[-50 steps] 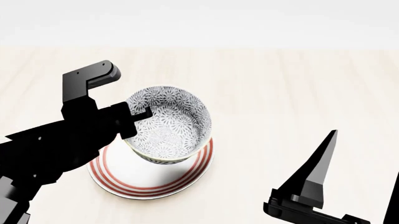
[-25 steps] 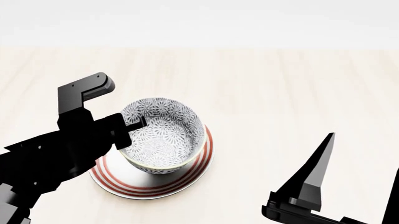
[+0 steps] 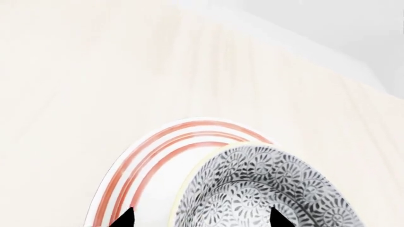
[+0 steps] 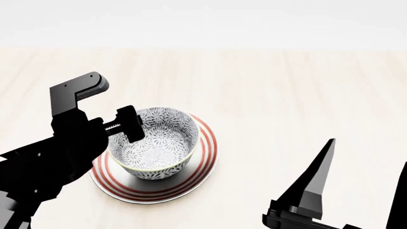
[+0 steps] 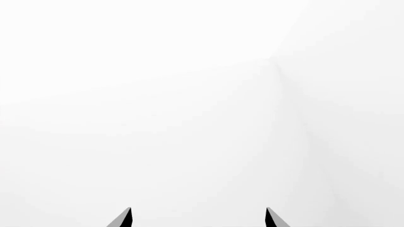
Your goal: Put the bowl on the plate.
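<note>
The bowl [image 4: 156, 143], grey-and-white floral with a thin yellowish rim, sits upright on the plate [image 4: 207, 152], a white plate with red-orange rings. My left gripper [image 4: 127, 131] is at the bowl's left rim. In the left wrist view its jaws stand wide apart across that rim of the bowl [image 3: 265, 189], one tip over the plate [image 3: 145, 165] and one inside the bowl, so the left gripper [image 3: 200, 218] is open. My right gripper [image 4: 359, 191] hangs open and empty at the lower right, well away from the dishes. The right wrist view shows only blank white beyond the right gripper [image 5: 197, 217].
The dishes rest on a pale wooden tabletop [image 4: 286, 95] that runs to a white backdrop at the far edge. The left arm's black links [image 4: 51, 157] cover at most a bit of the plate's upper-left rim.
The bowl came down and to the left from a raised, tilted pose and now sits level on the plate. The left gripper let go of its rim. The right arm shifted slightly left.
</note>
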{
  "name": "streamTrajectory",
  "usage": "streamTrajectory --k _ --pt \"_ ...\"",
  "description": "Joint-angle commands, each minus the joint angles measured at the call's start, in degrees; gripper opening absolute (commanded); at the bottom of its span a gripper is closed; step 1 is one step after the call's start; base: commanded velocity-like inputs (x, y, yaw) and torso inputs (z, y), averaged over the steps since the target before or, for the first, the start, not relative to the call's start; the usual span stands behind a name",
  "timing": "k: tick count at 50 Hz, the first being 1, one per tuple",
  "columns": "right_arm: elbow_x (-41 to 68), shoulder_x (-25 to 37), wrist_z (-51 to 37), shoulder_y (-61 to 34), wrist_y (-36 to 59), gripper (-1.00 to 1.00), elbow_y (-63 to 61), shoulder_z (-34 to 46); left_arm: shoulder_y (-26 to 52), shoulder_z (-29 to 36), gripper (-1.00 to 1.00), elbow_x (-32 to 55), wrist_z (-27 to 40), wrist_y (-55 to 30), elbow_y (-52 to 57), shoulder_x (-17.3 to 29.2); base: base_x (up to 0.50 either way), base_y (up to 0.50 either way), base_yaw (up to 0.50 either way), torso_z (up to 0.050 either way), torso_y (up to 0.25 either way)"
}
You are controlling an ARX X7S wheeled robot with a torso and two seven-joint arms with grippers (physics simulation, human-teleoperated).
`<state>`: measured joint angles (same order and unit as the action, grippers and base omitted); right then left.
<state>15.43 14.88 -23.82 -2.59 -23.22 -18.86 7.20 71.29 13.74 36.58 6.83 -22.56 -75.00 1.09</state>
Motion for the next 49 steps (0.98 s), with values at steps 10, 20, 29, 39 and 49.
streamTrajectory --k 10,20,29,39,49 --pt "-1.0 -0.5 0.7 0.2 0.1 1.0 -0.3 -0.6 -14.0 1.1 1.0 -8.1 8.0 -2.9 48.2 10.3 0.0 0.0 0.0 0.0 0.0" --pt "-1.8 -0.5 0.0 -0.3 0.5 1.0 -0.6 -0.5 -29.6 -5.7 1.0 -9.6 19.5 -5.3 74.3 23.4 0.0 0.0 0.0 0.0 0.0" --pt "-2.1 -0.3 -0.5 -0.5 0.5 1.0 -0.7 -0.7 -49.5 -9.1 1.0 -17.4 26.2 6.4 93.8 29.2 0.0 0.0 0.0 0.0 0.0" --pt "-2.7 -0.4 -0.4 -0.2 -0.7 1.0 0.3 -0.2 -65.8 -10.0 1.0 -32.3 33.7 24.9 98.1 29.0 0.0 0.0 0.0 0.0 0.0" --pt "-4.4 -0.8 0.4 0.5 -5.7 1.0 3.5 0.2 -71.7 -7.9 1.0 -45.1 41.1 42.2 91.0 25.6 0.0 0.0 0.0 0.0 0.0"
